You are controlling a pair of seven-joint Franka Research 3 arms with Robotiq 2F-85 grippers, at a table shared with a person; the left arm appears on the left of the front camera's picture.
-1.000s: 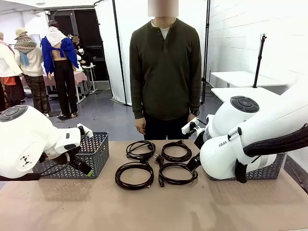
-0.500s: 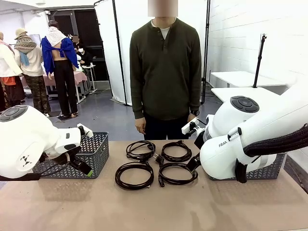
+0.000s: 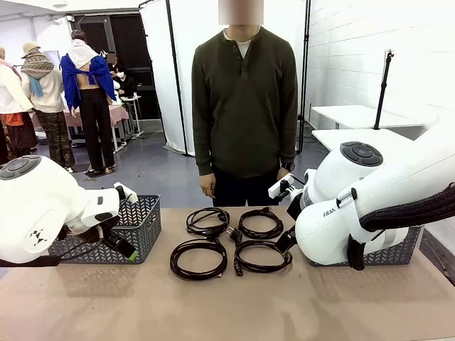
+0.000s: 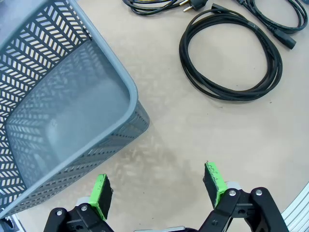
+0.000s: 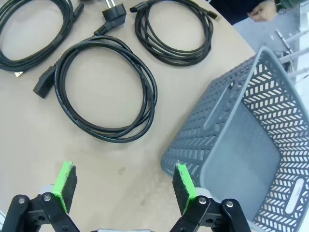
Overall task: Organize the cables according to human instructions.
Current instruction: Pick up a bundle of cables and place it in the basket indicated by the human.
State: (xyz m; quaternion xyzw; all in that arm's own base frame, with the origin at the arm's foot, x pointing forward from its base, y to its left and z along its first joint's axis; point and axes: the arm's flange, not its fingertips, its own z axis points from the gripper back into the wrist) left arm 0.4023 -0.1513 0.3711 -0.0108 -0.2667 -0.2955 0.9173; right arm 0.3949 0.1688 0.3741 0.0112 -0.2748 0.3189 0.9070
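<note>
Four black cables lie coiled in a square at the table's middle: back left [image 3: 206,231], back right [image 3: 260,235], front left [image 3: 199,275], front right [image 3: 263,269]. My left gripper [image 4: 158,189] hovers open over bare table beside the left basket [image 4: 72,121], with the front-left coil [image 4: 186,55] ahead of it. My right gripper [image 5: 124,187] hangs open above the table, between the front-right coil [image 5: 150,96] and the right basket [image 5: 241,145]. Nothing sits between either pair of green pads.
A person stands at the far side with arms down, one hand [image 3: 207,186] at the thigh. Grey mesh baskets stand at the left [image 3: 142,227] and right [image 3: 402,249] of the table. Bare tabletop stretches along the near edge.
</note>
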